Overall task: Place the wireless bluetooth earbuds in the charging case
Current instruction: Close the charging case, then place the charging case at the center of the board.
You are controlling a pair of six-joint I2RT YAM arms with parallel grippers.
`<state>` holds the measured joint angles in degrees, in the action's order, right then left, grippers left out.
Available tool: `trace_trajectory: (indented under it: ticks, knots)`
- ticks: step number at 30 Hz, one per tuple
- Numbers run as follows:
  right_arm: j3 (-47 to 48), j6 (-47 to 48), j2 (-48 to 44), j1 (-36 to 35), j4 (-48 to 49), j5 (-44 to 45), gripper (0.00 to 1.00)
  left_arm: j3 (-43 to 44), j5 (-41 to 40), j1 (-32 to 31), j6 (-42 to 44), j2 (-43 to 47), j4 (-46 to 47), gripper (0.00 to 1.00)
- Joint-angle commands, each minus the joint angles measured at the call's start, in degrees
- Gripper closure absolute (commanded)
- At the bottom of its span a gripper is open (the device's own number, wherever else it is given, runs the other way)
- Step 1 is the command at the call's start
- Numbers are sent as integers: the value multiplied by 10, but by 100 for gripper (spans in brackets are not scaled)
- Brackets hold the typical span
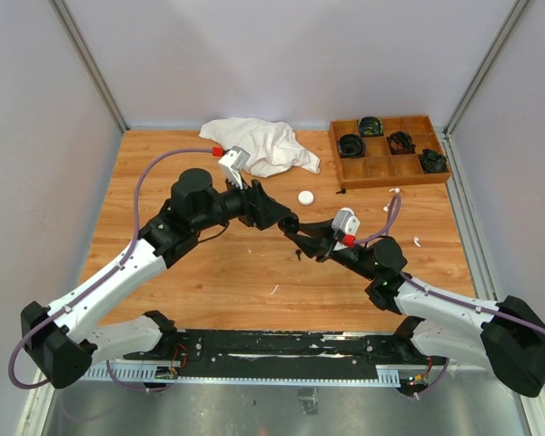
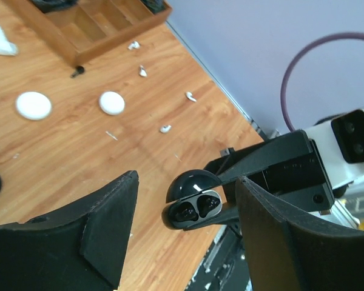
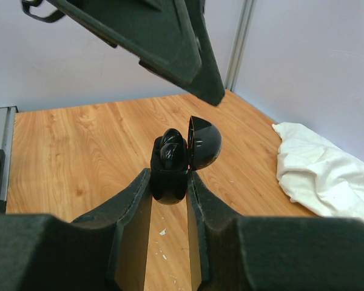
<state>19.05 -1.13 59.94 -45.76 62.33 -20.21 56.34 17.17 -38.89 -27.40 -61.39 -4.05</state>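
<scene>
My right gripper (image 3: 170, 177) is shut on the lower body of a glossy black charging case (image 3: 168, 173) and holds it above the table with its lid (image 3: 204, 142) hinged open. Two black earbuds (image 2: 199, 209) sit in the case's wells. My left gripper (image 2: 187, 182) is open just above the case (image 2: 193, 205) and holds nothing; its fingers (image 3: 170, 42) hang over the case in the right wrist view. The two grippers meet over the table's middle (image 1: 295, 234). Several white earbuds (image 2: 165, 128) (image 2: 190, 96) (image 2: 142, 71) lie loose on the wood.
A wooden compartment tray (image 1: 391, 165) with coiled black items stands at the back right, a crumpled white cloth (image 1: 259, 145) at the back centre. Two white round cases (image 2: 33, 105) (image 2: 111, 102) lie on the table. A small black piece (image 2: 77, 71) rests by the tray's corner.
</scene>
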Motion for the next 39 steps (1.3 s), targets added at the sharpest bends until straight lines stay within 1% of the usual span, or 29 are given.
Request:
trace_trajectory:
  ticks: [1, 8, 13, 19, 25, 30, 33, 35, 37, 38, 39]
  knots:
    - [22, -14, 0, -10, 2, -37, 99, -10, 111, 12, -10, -22, 32, 30]
    - [29, -39, 2, 4, 1, -67, 99, -13, 151, 18, -12, -44, 36, 30]
    - [29, -56, 7, 12, 6, -73, 99, -15, 209, 18, -16, -60, 42, 31]
    - [27, -76, 12, 26, 6, -80, 99, -19, 231, 18, -14, -49, 45, 32]
    - [28, -100, 22, 38, -5, -99, 99, -21, 221, 19, -2, -24, 51, 32]
    - [28, -112, 19, 40, -32, -109, 98, -27, 184, 20, 15, -7, 45, 31]
    - [33, -119, 5, 44, -83, -101, 99, -24, 133, 25, 23, 5, 22, 30]
    - [34, -123, -10, 50, -135, -92, 99, -22, 72, 26, 29, 16, -4, 30]
    - [37, -132, -26, 59, -190, -80, 99, -19, -13, 29, 37, 29, -35, 28]
    - [39, -139, -33, 65, -221, -77, 99, -17, -37, 30, 40, 35, -52, 28]
    - [40, -146, -41, 72, -251, -75, 99, -16, -88, 32, 42, 40, -70, 27]
